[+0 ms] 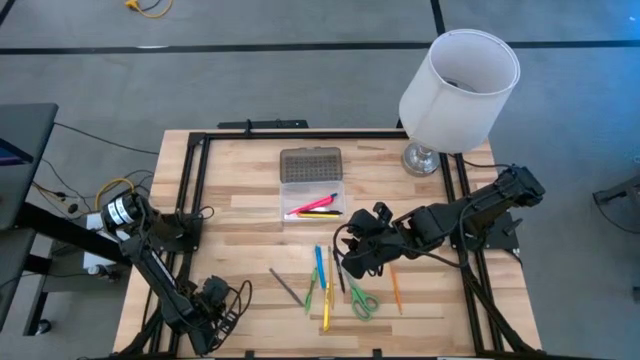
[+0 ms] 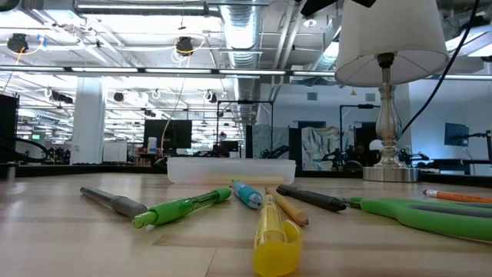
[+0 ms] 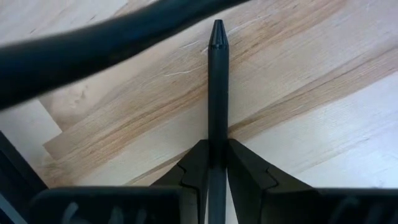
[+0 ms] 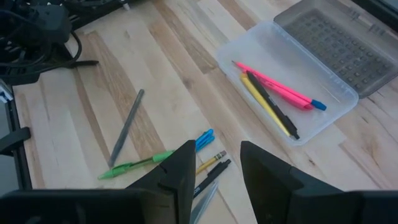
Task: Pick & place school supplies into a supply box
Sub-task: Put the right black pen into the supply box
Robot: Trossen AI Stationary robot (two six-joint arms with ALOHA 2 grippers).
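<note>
The left gripper (image 3: 211, 177) sat at the lower left of the high view, near the front corner of the pale wooden table (image 1: 240, 225). Its wrist view showed both dark fingers pressed against a slim black pen (image 3: 217, 93), which stuck out forward between them above the wood.

The right gripper (image 1: 352, 262) hovered at centre right of the high view, over the loose supplies. In its wrist view the fingers (image 4: 180, 177) stood apart with nothing between them.

The small clear plastic supply box (image 1: 312, 200) lay above the centre of the high view, its grey dotted lid (image 1: 310, 164) folded open toward the far edge. Inside, side by side, lay a pink marker with a blue tip (image 4: 273, 86), a yellow pen (image 4: 264, 104) and a black pen (image 4: 273, 107).

Loose on the table at lower centre: a grey pen (image 1: 285, 286), a green pen (image 1: 311, 295), a blue pen (image 1: 320, 265), a yellow marker (image 1: 326, 305), green-handled scissors (image 1: 362, 301) and an orange pencil (image 1: 396, 289) to the right of them.

A white lampshade on a silver base (image 1: 458, 78) stood at the upper right corner of the table.
</note>
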